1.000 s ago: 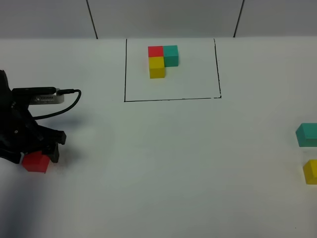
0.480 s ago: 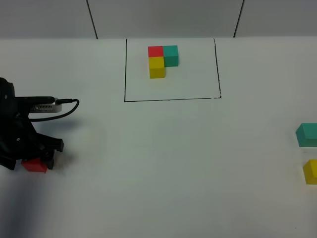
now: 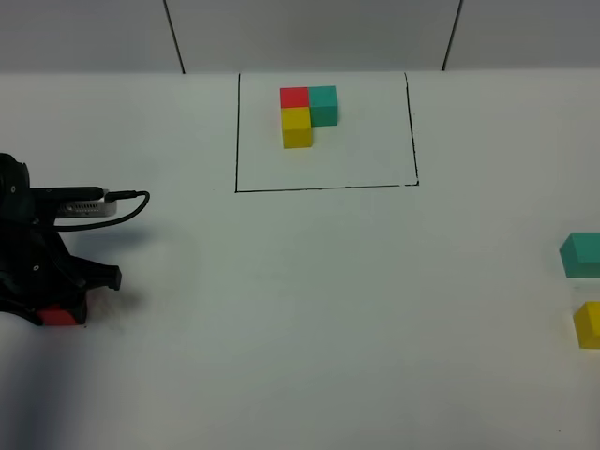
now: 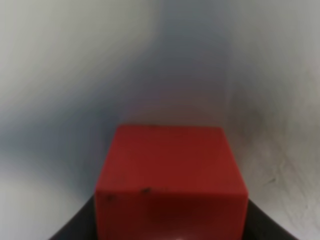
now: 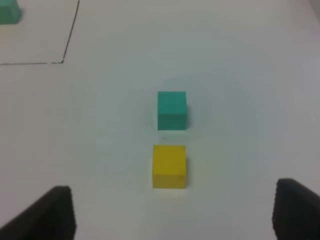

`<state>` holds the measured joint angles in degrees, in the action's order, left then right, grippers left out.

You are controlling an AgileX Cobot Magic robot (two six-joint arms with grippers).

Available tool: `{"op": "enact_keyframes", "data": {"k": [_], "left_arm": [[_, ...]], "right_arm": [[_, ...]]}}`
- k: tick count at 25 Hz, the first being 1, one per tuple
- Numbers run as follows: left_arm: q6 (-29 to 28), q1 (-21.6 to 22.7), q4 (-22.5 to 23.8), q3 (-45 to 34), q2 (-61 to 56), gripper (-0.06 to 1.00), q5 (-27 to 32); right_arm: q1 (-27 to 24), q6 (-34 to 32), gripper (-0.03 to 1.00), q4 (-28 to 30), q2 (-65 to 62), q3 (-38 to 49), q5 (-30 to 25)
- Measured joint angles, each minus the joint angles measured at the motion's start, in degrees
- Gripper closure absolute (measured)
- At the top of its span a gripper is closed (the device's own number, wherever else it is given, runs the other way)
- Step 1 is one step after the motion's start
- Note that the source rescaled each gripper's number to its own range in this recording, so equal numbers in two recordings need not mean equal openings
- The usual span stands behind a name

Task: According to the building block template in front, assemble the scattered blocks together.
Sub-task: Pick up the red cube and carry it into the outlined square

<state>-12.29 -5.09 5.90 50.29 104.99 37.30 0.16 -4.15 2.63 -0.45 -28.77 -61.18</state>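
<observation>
The template (image 3: 305, 114) is a joined red, teal and yellow L inside a thin black frame (image 3: 323, 187) at the far middle. The loose red cube (image 3: 60, 318) lies at the far left, mostly hidden under my left gripper (image 3: 54, 307). In the left wrist view the red cube (image 4: 170, 170) fills the space between the dark fingers (image 4: 75, 227), which sit flush on its sides. The loose teal cube (image 3: 581, 253) and yellow cube (image 3: 588, 323) lie at the right edge. My right gripper (image 5: 172, 200) is open, held high above the table, well away from the yellow cube (image 5: 169, 166) and the teal cube (image 5: 172, 109).
A white table (image 3: 309, 309) with a grey wall behind. The left arm's cable (image 3: 127, 202) loops over the table at the left. A corner of the black frame (image 5: 62, 61) and a bit of the template (image 5: 9, 12) show in the right wrist view.
My left gripper has come down over the red cube, which now shows only as a sliver. The right side has not changed.
</observation>
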Motion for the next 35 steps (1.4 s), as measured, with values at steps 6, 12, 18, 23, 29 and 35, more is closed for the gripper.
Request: {"op": "enact_keyframes", "data": {"k": [6,12,18,23,29,35], "left_arm": [[2.0,0.0,-1.9,6.6,0.0,0.94,7.5],[2.4,-2.7,-10.7,11.6,0.0,0.94,8.4],[3.0,-11.6,-7.5,19.1,0.7,0.94,9.4],[12.3,-19.0,-0.3,34.0,7.4,0.94,20.4],[26.0,-23.8,1.2,53.1,20.8,0.94,30.8],[41.2,-27.7,1.6,65.1,29.7,0.94,30.8]], "right_arm": [[0.0,0.0,0.33,0.0,0.0,0.0,0.0],[0.0,0.0,0.33,0.0,0.0,0.0,0.0],[0.0,0.0,0.33,0.0,0.0,0.0,0.0],[0.0,0.0,0.33,0.0,0.0,0.0,0.0],[0.0,0.0,0.33,0.0,0.0,0.0,0.0],[0.0,0.0,0.33,0.0,0.0,0.0,0.0]]}}
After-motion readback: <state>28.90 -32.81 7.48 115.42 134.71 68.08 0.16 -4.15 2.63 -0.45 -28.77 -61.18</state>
